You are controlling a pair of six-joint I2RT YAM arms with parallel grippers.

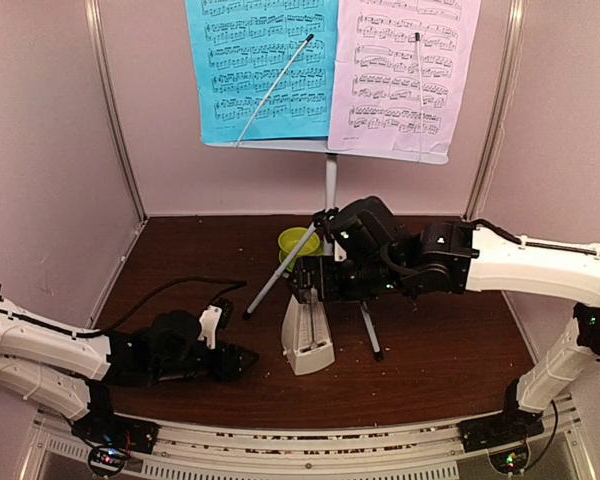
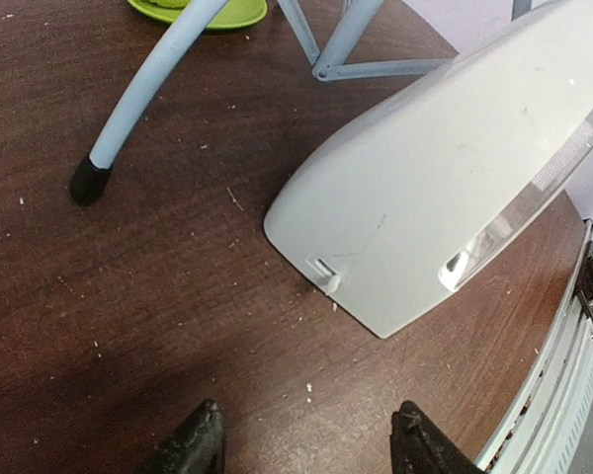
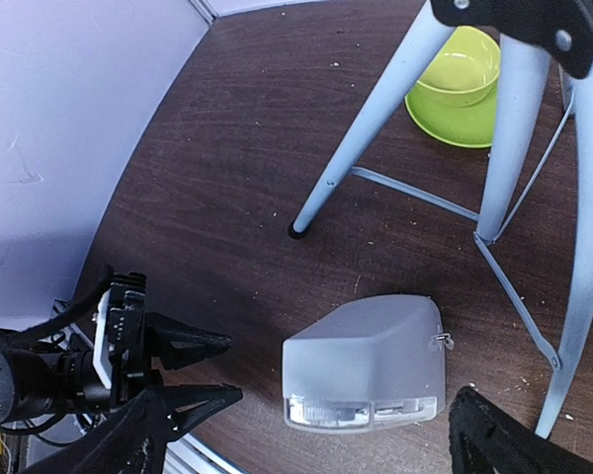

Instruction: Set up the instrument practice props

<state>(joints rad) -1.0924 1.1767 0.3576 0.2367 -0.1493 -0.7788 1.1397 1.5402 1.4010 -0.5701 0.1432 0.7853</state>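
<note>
Cream metronome (image 1: 308,338) with its clear cover stands upright on the dark wooden table (image 1: 450,350), between two splayed front legs of the silver tripod (image 1: 280,272) that carries the music stand (image 1: 331,185). A blue music sheet (image 1: 265,70) and a pale pink music sheet (image 1: 405,70) sit side by side on the stand's desk at the back, each crossed by a thin silver retaining arm (image 1: 275,90). The left gripper (image 2: 306,439) lies low over the tabletop just to the left of the metronome, its two dark fingertips (image 2: 196,442) spread apart with only bare wood between them; in the left wrist view the metronome's pale side fills the upper right, ahead of the fingers and not touching them. The right gripper (image 3: 306,434) hangs above the metronome from the right, its fingers (image 3: 509,439) spread wide at either edge of the right wrist view, with the metronome's top seen below between them and clear of both. A lime-green bowl (image 1: 298,240) on its saucer rests behind the tripod, near the centre post. One black-capped tripod foot (image 2: 87,181) is planted on the table to the left of the metronome.
</note>
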